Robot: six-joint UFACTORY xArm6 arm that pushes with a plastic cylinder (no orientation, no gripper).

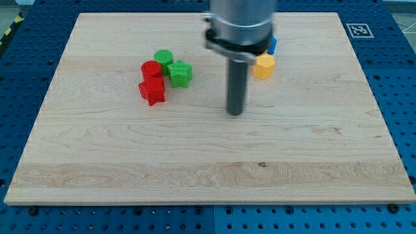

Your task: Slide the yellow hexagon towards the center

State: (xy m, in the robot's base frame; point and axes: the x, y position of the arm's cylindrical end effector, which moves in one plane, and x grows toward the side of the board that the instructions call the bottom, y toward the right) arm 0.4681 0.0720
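While below-left of yellow hexagon (263, 66) (rod (234, 84), no claw), my tip (234, 113) on wooden board (195, 162) over pegboard (404, 97)

You have six blocks in view on the surface (97, 169): two red, a cylinder (151, 69) and a star (153, 91); two green, a cylinder (164, 56) and a hexagon-like one (180, 73); one yellow hexagon (263, 66); one partly hidden blue block (273, 45).

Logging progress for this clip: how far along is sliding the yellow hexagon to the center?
Nothing looks done: the yellow hexagon sits toward the view's top, right of center. In hand: my tip rests near the board's middle, below-left of it, apart. Left: get behind the hexagon and push it centerward.
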